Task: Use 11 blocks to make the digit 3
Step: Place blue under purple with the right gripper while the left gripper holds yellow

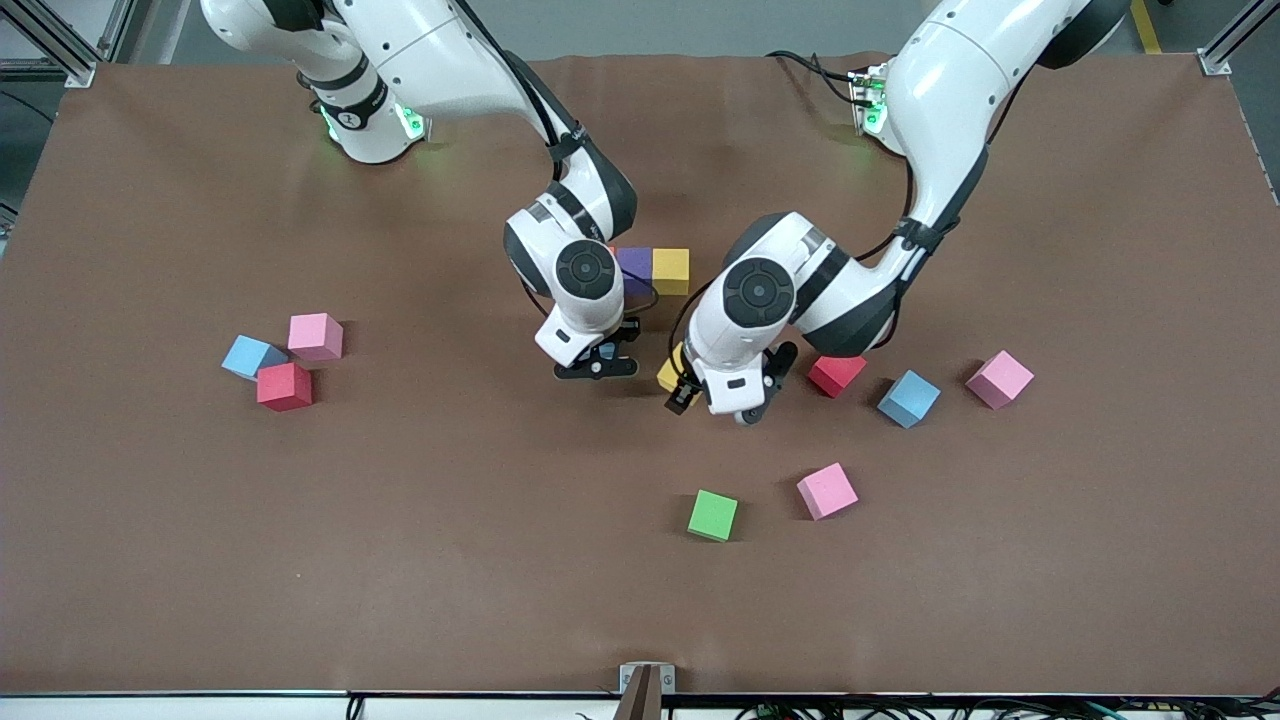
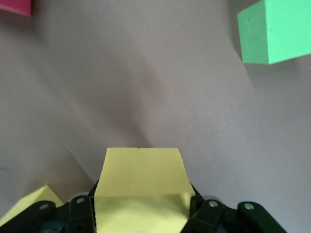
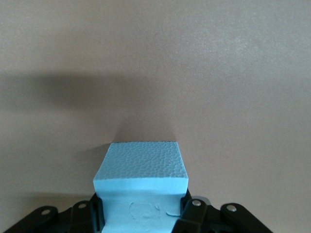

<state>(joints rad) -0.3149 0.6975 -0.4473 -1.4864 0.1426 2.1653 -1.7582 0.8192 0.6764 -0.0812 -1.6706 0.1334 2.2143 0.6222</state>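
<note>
1. The blocks looked like light, matte foam cubes, stiff enough to keep their edges; judging by both grips, two flat parallel faces were the place to take hold, and the dull surface seemed unlikely to slip
2. The left tool (image 1: 712,392), hanging over mid-bench, was clamped narrow on a yellow block (image 2: 141,187), its fingers (image 2: 77,213) pressing two side faces, the left wrist view showed
3. The right tool (image 1: 597,365), also over mid-bench, was closed on a light blue block (image 3: 141,184), held squarely by its sides in the right wrist view
4. The digit 3 was barely begun: a purple block (image 1: 634,268) and a second yellow block (image 1: 671,270) sat touching in a row on the bench (image 1: 400,560), farther from the front camera than both tools
5. Loose cubes waited: pink (image 1: 316,336), blue (image 1: 249,356) and red (image 1: 284,386) toward the right arm's end; red (image 1: 836,374), blue (image 1: 909,398) and pink (image 1: 999,379) toward the left arm's end; green (image 1: 713,515) and pink (image 1: 827,490) nearest the camera
</note>
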